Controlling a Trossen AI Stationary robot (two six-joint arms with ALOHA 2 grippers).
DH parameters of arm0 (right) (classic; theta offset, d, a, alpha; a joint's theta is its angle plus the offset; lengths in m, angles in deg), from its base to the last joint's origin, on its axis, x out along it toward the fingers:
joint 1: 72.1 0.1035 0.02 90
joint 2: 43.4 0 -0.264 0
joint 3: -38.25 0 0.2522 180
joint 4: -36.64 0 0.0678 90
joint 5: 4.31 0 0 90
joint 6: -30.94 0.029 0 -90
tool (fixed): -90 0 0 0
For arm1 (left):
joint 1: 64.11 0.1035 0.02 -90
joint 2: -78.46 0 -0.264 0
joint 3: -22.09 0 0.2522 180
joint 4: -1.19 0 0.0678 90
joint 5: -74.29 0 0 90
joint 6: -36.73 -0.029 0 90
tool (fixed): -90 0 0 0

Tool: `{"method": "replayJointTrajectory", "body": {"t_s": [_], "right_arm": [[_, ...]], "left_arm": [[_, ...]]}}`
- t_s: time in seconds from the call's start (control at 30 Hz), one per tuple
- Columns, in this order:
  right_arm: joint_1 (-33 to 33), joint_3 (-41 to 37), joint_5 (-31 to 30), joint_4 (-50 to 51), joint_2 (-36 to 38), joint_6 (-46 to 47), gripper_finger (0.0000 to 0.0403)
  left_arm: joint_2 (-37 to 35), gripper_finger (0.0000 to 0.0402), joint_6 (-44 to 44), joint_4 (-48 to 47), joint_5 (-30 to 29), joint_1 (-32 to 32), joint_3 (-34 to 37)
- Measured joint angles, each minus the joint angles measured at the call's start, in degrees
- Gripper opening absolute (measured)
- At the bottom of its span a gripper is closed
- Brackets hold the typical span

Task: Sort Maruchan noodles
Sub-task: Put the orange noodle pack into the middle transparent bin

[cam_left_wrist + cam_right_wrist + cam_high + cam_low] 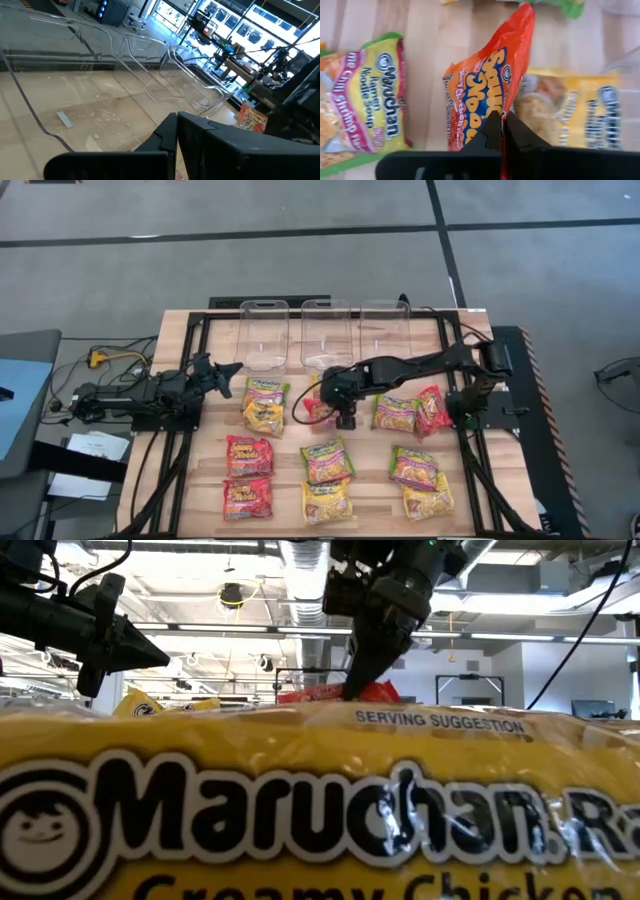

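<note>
Several Maruchan noodles packets in red, yellow and green lie flat on the wooden table (180,480), among them a green one (327,460) and a yellow one (263,418). At the table's middle my right gripper (345,418) is shut on a red-orange packet (318,410); this packet (490,75) stands tilted over a yellow packet (570,110) in the right wrist view. In the low view the right gripper (365,675) reaches down onto the red packet (330,693). My left gripper (228,369) waits shut at the table's left, level, touching nothing. My right gripper pinches the red-orange packet's near edge (496,107) between its two fingers. The fingers slant down from above, coming from the table's right. The packet stands tilted, the held edge raised; whether its far end (526,15) still touches the table I cannot tell.
Three clear plastic bins (264,333), (328,333), (387,330) stand side by side along the far edge. A green-rimmed packet (365,100) lies beside the held one. A large yellow packet (300,810) fills the low view's foreground.
</note>
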Motion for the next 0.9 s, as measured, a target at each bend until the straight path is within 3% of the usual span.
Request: {"method": "replayJointTrajectory", "body": {"t_s": [0.47,0.9], "right_arm": [[-3.84,14.20,-4.97,10.85,0.00,-8.96,0.0006],[-13.83,22.17,-12.70,12.55,0.04,-20.27,0.0005]], "left_arm": [[0.00,0.0000,0.00,0.28,0.00,0.00,0.04],[0.00,0.0000,0.00,0.33,0.00,0.00,0.04]]}}
